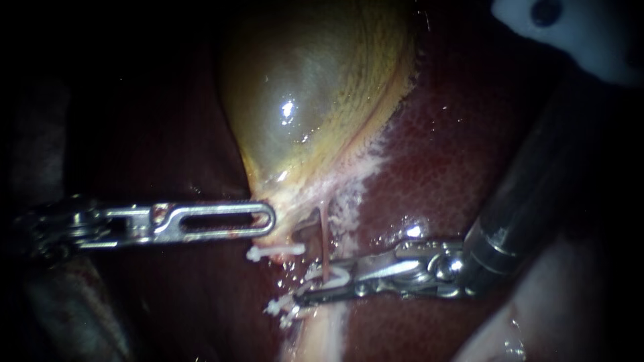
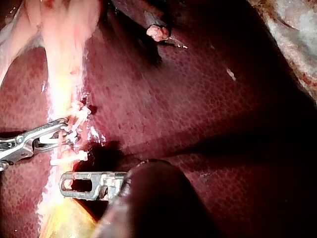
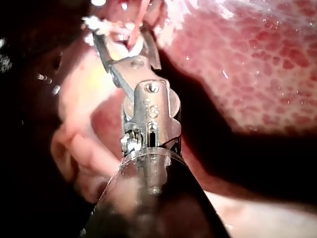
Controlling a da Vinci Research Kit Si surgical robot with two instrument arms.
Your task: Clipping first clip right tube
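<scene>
Right tube (image 1: pixel 325 234): in the endoscope view, a thin pink strand running from the neck of the gallbladder (image 1: pixel 302 100) down into the right instrument's tip.
Right instrument (image 1: pixel 320 285): its jaws stand apart around the white clip (image 1: pixel 335 277) they carry. The tube passes through the clip's opening, and the clip is not yet pressed home.
Left instrument (image 1: pixel 265 221): its jaws lie together on the gallbladder's neck, pinching it and drawing it sideways, which by the look of it holds the tube taut.
Other clips: a seated clip (image 1: pixel 276 251) lies just beside the neck and a lower seated clip (image 1: pixel 282 307) further down, both apart from the carried one.
Left wrist view: the tube (image 2: pixel 60 145) crosses the right instrument's (image 2: pixel 69 133) tip, between the seated clip (image 2: pixel 69 157) and the lower seated clip (image 2: pixel 81 109). The left instrument (image 2: pixel 67 184) lies near, over yellow tissue.
Right wrist view: the tube (image 3: pixel 134 27) drops between the spread jaws of the right instrument (image 3: pixel 124 42), with the clip (image 3: pixel 119 48) showing white inside them.
Doing it well: I would seat the tube deep in the clip, square across it, with both clip ends showing past the tube. Then close steadily, with no added pull from the left.
Surface: the liver (image 1: pixel 436 167) is wet and glossy and looks soft. So slender a tube would likely tear under a tug.
Room: tight, with pale tissue and the seated clips close by.
</scene>
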